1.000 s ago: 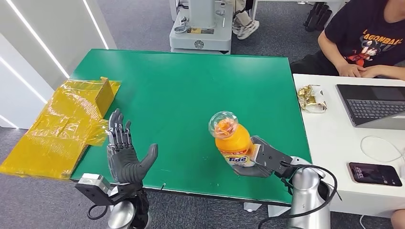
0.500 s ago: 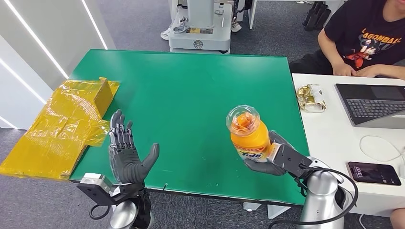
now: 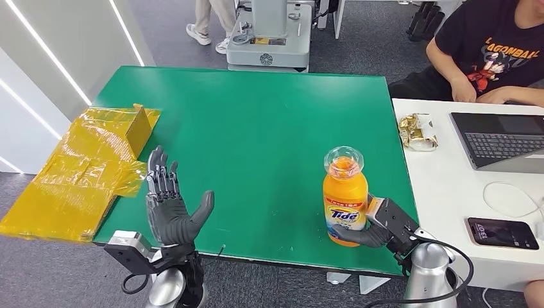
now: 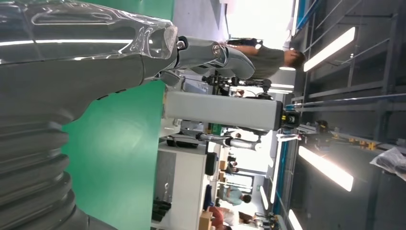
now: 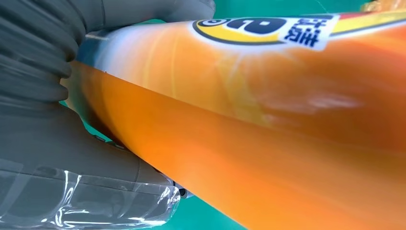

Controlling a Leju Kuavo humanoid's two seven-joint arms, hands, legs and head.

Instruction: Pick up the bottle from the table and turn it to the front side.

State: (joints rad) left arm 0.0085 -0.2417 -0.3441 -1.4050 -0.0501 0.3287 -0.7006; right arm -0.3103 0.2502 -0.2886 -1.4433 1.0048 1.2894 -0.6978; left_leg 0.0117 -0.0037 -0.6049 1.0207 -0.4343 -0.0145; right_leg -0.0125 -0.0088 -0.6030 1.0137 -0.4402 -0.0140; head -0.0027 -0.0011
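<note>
A: Right hand (image 3: 378, 226)?
B: Wrapped around the lower body of the orange bottle (image 3: 345, 199), fingers round its base. Bottle upright, Tide label facing the camera, clear cap on top, just ahead of the hand near the table's (image 3: 256, 115) front edge. Wrist cam: thumb and palm pressed on the bottle's side (image 5: 249, 120).
A: Left hand (image 3: 168, 208)?
B: Empty, fingers spread, pointing up, well left of the bottle.
A: Around it?
B: Cardboard covered in yellow tape beside the left hand. Right of the right hand: white desk (image 3: 442, 186), phone (image 3: 503, 233), foil wrappers (image 3: 417, 131), laptop (image 3: 500, 141). Seated person (image 3: 487, 54) beyond. Grey machine base (image 3: 269, 38) past the far edge.
</note>
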